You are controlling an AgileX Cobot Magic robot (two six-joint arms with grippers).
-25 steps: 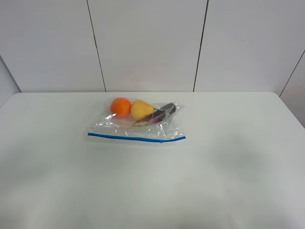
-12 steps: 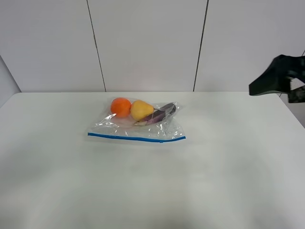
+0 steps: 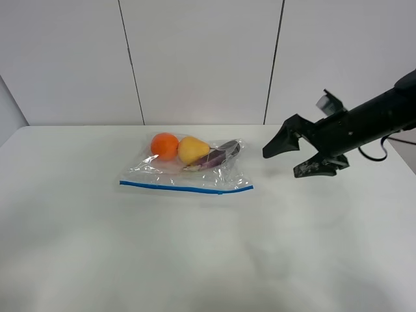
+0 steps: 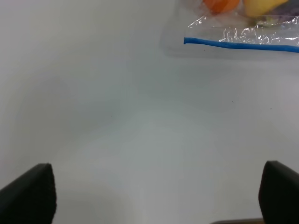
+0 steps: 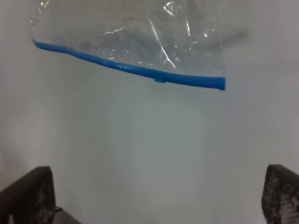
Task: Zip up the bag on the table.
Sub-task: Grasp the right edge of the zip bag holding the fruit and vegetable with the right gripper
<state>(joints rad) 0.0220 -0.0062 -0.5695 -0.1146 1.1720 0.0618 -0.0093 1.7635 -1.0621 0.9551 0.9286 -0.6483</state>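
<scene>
Well back on the table, the bag lies flat, blue strip nearest the camera. Near its right end the right gripper hovers, spread wide and empty; the left gripper gapes empty too.

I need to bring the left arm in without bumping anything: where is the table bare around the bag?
Bare white tabletop runs along the near side of the clear plastic zip bag's blue zipper strip, and left of the bag to the edge. Right of the bag is tighter: the right arm hangs there, jaws open.
</scene>
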